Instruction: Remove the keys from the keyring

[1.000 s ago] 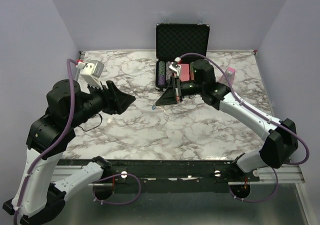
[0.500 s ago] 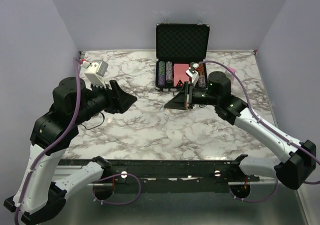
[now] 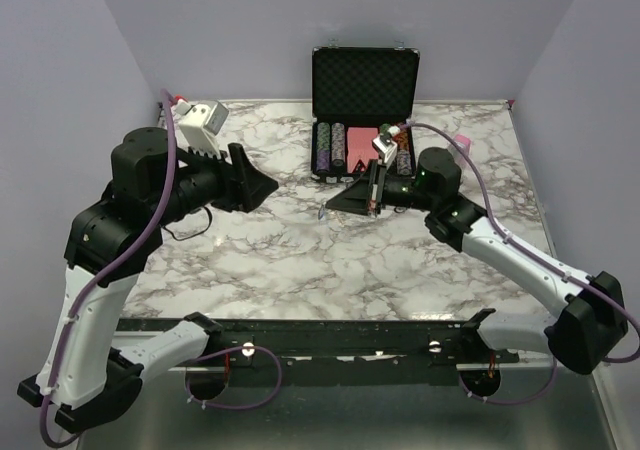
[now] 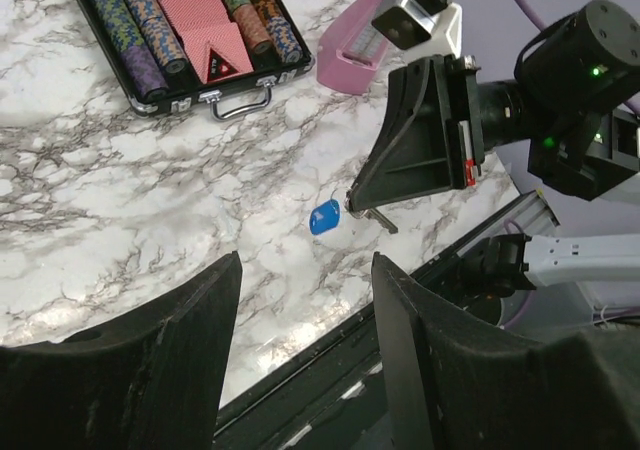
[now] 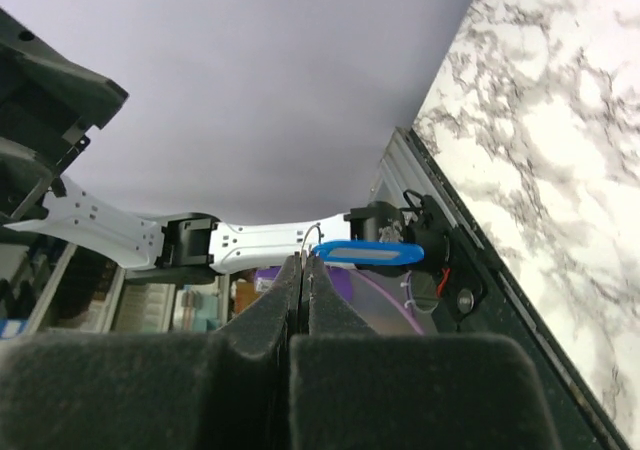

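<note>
Left wrist view is showing the left gripper (image 4: 305,270) hovering over the marble table (image 4: 120,200), its fingers spread wide and gripping nothing. Further right, a blue tag and a metal key are hanging from the thin keyring (image 5: 312,233), which the right gripper (image 4: 352,202) is pinching between fully closed fingers.

Top external: high, looking down toward black case (image 3: 363,90). Left wrist: nearer, oblique, shares case. Right wrist: close, faces away from case.
</note>
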Available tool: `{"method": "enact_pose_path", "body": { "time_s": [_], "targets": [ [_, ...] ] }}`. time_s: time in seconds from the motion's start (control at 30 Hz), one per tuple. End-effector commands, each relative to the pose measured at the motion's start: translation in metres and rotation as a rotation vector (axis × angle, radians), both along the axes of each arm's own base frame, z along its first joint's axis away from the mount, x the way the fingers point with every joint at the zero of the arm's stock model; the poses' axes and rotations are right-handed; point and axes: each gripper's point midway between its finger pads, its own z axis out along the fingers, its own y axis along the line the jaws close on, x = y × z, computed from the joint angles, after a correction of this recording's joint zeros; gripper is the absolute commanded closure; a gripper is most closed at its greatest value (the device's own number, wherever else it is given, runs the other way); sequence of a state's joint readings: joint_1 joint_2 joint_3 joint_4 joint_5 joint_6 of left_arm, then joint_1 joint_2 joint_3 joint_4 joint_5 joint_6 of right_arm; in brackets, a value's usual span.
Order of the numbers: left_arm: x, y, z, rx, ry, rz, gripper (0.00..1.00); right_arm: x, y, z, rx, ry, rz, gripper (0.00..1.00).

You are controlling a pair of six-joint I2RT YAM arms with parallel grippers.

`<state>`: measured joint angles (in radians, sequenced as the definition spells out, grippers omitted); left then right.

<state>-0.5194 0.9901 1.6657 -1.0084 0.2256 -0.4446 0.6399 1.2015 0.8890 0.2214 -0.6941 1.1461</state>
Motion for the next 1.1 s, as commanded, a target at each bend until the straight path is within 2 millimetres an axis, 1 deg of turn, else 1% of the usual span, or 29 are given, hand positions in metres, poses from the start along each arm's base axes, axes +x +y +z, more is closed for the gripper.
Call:
{"method": "enact_pose_path", "body": {
  "time_s": [0.0, 0.1, 0.17, 0.23, 0.3, 0.4, 0.47, 0.53, 0.6, 0.7, 0.77, 1.07],
  "targets": [
    [-0.01, -0.003, 0.015, 0.016, -0.027, -0.102, 0.37, -0.006, 0.009, 0.048, 0.038, -0.17, 0.13, 0.99],
    [-0.013, -0.01, 0.023, 0.014, -0.027, -0.166, 0.38, -0.011, 0.006, 0.062, 0.022, -0.221, 0.159, 0.99],
    [-0.013, -0.015, 0.028, -0.01, -0.03, -0.198, 0.41, -0.023, 0.003, 0.079, 0.073, -0.271, 0.203, 0.99],
    [-0.021, -0.027, 0.039, -0.065, -0.04, -0.282, 0.41, -0.037, 0.001, 0.092, 0.137, -0.304, 0.278, 0.99],
    [-0.03, -0.04, 0.051, -0.12, -0.05, -0.382, 0.42, -0.052, -0.003, 0.1, 0.19, -0.333, 0.359, 0.99],
    [-0.043, -0.052, 0.065, -0.186, -0.064, -0.504, 0.44, -0.066, -0.008, 0.104, 0.208, -0.351, 0.443, 0.99],
    [-0.049, -0.055, 0.064, -0.201, -0.055, -0.549, 0.45, -0.07, -0.009, 0.107, 0.212, -0.354, 0.474, 0.99],
    [-0.053, -0.057, 0.058, -0.204, -0.044, -0.582, 0.47, -0.072, -0.01, 0.11, 0.218, -0.358, 0.498, 0.99],
    [-0.06, -0.059, 0.054, -0.21, -0.035, -0.617, 0.5, -0.074, -0.01, 0.112, 0.225, -0.352, 0.512, 0.99],
    [-0.066, -0.065, 0.051, -0.223, -0.032, -0.664, 0.51, -0.073, -0.01, 0.113, 0.223, -0.343, 0.526, 0.99],
    [-0.067, -0.069, 0.049, -0.22, -0.028, -0.673, 0.51, -0.072, -0.009, 0.114, 0.222, -0.339, 0.528, 0.99],
    [-0.052, -0.077, 0.043, -0.195, -0.004, -0.668, 0.53, -0.07, -0.005, 0.123, 0.225, -0.327, 0.552, 0.99]
  ]
}}
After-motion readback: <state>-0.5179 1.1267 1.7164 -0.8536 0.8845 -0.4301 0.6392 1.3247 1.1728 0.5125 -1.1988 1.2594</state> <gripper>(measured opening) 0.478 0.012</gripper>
